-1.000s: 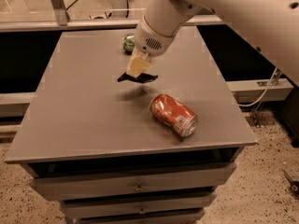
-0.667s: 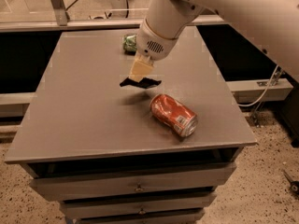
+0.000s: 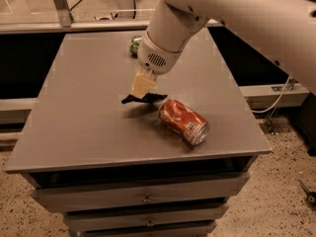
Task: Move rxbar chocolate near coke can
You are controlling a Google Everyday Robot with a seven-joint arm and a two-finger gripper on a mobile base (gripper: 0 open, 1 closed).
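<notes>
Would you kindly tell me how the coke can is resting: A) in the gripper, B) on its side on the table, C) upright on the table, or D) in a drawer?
B: the coke can lies on its side on the table, while the gripper, just beside it, holds the rxbar chocolate.

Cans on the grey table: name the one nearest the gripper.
The dented red-orange metal soda can, lying on its side beside the gripper that holds the thin black snack-bar wrapper. The green metal can sits far back, behind the arm.

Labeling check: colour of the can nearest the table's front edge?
Red-orange, silver end: coke can, camera view. Gripper beside it holds rxbar chocolate.
</notes>
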